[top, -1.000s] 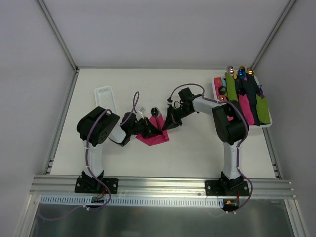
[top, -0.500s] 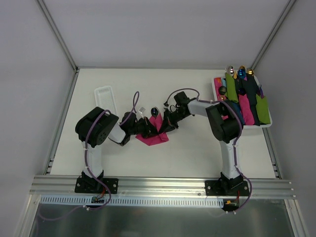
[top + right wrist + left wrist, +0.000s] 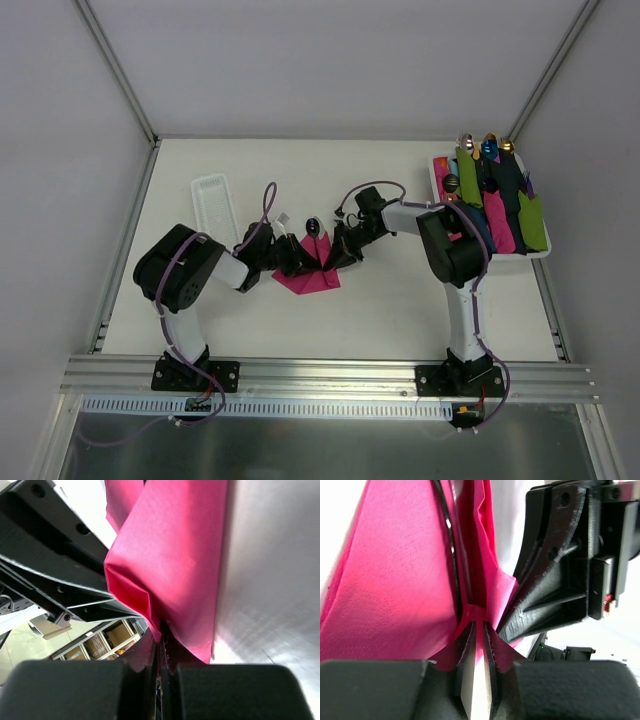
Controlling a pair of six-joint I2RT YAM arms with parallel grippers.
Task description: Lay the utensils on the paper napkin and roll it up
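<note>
The magenta paper napkin (image 3: 312,277) lies mid-table, folded up between both grippers. My left gripper (image 3: 299,263) is opening slightly over it; in the left wrist view the jaws (image 3: 479,626) stand slightly apart at a pink fold (image 3: 395,580). A thin dark utensil (image 3: 451,545) lies along the crease inside the napkin. Its dark head (image 3: 313,226) sticks out at the far end. My right gripper (image 3: 339,254) is shut on the right edge. In the right wrist view it (image 3: 161,632) pinches the napkin (image 3: 175,555) where it folds.
A narrow white ridged tray (image 3: 214,199) lies at the back left. A white tray (image 3: 441,181) at the right edge holds several rolled napkins, green, blue and black, with cutlery heads. A small silver piece (image 3: 286,219) lies behind the left gripper. Enclosure walls stand all round.
The left arm's elbow has swung left and down. The right gripper has moved down a little.
</note>
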